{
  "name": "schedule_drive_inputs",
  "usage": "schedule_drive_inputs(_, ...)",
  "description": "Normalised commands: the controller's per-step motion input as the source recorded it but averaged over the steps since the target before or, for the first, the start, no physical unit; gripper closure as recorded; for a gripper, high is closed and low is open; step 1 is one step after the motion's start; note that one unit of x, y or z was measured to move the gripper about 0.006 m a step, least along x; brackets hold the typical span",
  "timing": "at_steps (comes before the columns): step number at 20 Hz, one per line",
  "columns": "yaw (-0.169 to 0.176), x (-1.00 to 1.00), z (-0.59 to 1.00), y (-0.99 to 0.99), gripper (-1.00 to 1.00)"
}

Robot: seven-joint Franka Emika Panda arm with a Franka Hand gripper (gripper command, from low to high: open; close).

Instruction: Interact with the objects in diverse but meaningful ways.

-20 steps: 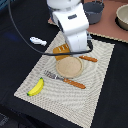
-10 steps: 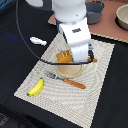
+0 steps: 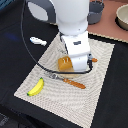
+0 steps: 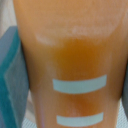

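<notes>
The golden-orange bread loaf [image 3: 63, 63] sits low over the middle of the placemat, pressed against the underside of my hand. My gripper [image 3: 70, 63] is shut on it and is mostly hidden by the white wrist. In the wrist view the loaf [image 4: 70, 55] fills the frame with its pale score marks, and one teal finger [image 4: 10, 75] lies against its side. The yellow banana [image 3: 35, 87] lies at the mat's near corner on the exterior view's left. The small white piece [image 3: 37, 41] lies on the dark table off the mat. The tomato is out of view.
The round plate is partly hidden under my arm. An orange-handled fork [image 3: 70, 81] lies on the woven placemat [image 3: 95, 95] in front of the loaf, and another handle [image 3: 93, 60] pokes out on the exterior view's right. Two bowls [image 3: 122, 15] stand at the back.
My arm has come down and toward the camera with the loaf, and now covers part of the plate that showed a second ago. The banana, white piece and fork have not moved.
</notes>
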Motion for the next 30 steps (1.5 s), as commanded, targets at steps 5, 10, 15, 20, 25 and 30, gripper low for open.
schedule_drive_inputs(5, -0.012, 0.39, -0.01, 0.23, 1.00)
schedule_drive_inputs(10, 0.009, 0.11, 0.00, 0.20, -1.00)
schedule_drive_inputs(15, 0.010, 0.15, 0.08, 0.15, -1.00)
schedule_drive_inputs(20, -0.015, 0.00, 0.95, 0.08, -1.00)
schedule_drive_inputs(25, -0.054, -0.41, 0.96, 0.06, -1.00)
schedule_drive_inputs(30, -0.040, -0.44, 0.66, -0.09, -1.00)
